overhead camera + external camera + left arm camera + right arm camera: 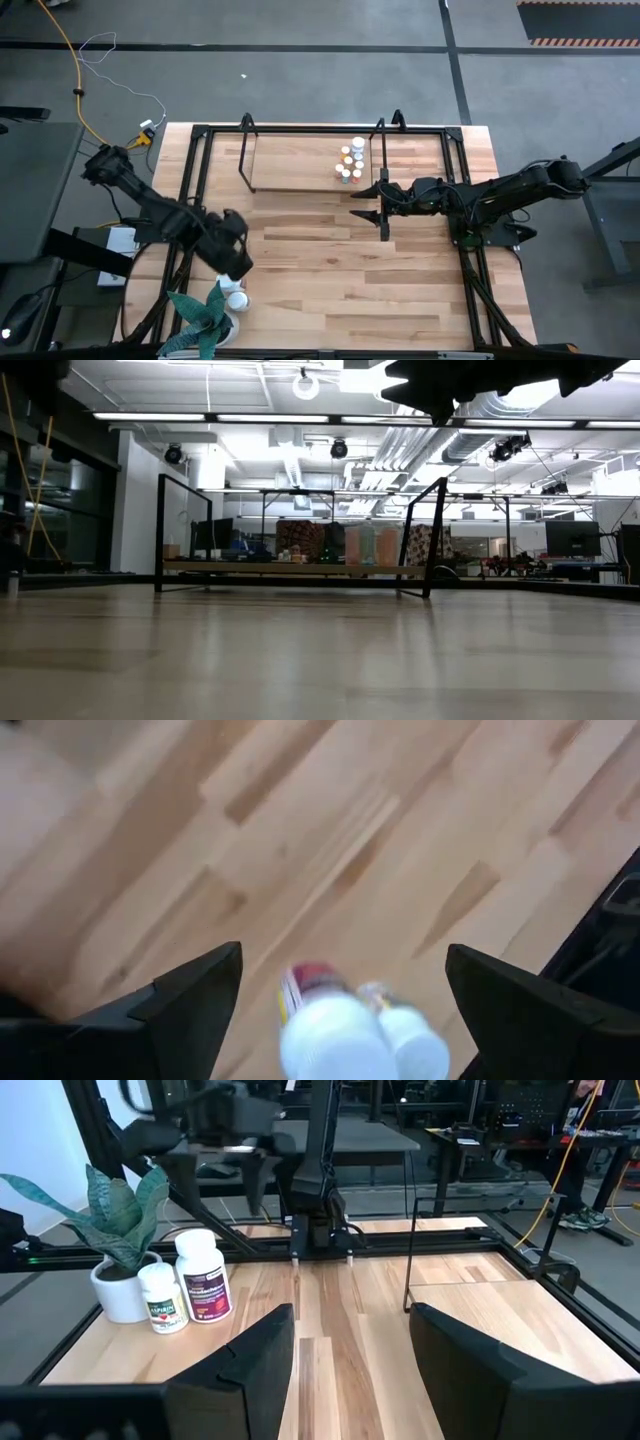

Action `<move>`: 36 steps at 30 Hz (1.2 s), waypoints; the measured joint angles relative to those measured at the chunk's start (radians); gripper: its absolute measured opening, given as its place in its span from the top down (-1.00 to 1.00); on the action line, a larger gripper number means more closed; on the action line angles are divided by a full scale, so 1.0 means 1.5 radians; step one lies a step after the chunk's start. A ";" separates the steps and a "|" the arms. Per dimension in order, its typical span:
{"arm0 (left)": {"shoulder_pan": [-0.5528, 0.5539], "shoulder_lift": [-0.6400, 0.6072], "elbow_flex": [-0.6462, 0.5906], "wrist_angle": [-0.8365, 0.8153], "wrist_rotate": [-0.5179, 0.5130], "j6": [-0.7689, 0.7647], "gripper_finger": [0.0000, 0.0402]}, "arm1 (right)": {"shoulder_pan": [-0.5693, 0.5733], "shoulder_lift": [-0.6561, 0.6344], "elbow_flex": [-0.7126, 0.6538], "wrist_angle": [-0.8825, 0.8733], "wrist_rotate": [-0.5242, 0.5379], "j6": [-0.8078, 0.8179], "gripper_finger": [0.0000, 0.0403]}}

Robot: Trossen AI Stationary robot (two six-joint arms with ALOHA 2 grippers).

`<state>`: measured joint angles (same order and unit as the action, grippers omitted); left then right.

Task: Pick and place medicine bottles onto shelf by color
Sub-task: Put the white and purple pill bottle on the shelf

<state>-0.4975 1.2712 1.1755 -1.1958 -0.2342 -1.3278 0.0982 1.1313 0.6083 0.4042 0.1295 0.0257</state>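
Two white plastic medicine bottles [190, 1292] stand together at the table's near left, beside a green spiky plant in a white pot [115, 1230]. The left gripper [340, 1005] hangs above them, fingers wide, apparently empty. Tiny bottles [351, 161] cluster on the low light-wood shelf [295, 162]. The right gripper [350, 1350] hovers mid-table, open.

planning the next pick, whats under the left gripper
Two white bottles stand beneath the open left gripper, by the plant. The larger has a red label; the gripper only partly hides them from overhead.
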 joint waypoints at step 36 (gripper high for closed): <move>-0.101 0.152 0.000 -0.008 0.141 -0.033 -0.69 | 0.000 0.000 0.000 0.003 0.000 0.000 0.04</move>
<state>-0.6483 1.4994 1.1755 -1.2076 -0.0227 -1.3769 0.0981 1.1313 0.6083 0.4080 0.1291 0.0257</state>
